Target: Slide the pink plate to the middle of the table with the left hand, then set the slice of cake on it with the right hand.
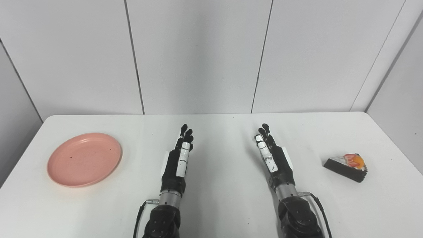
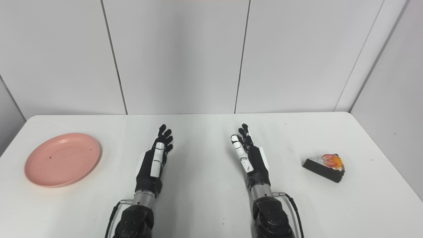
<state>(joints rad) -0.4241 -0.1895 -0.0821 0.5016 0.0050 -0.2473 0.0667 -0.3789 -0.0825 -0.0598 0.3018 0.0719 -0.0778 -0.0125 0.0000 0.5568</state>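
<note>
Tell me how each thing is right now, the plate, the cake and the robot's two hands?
pink plate: empty, flat on the table's left side.
slice of cake: on the table's right side, not on the plate.
left hand: open, holding nothing.
right hand: open, holding nothing.
table: white, bare in the middle.

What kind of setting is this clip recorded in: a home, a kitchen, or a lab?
Most likely a lab or test booth, not a home: plain white wall panels close in a bare white table, which holds only a pink plate and a slice of cake.
</note>
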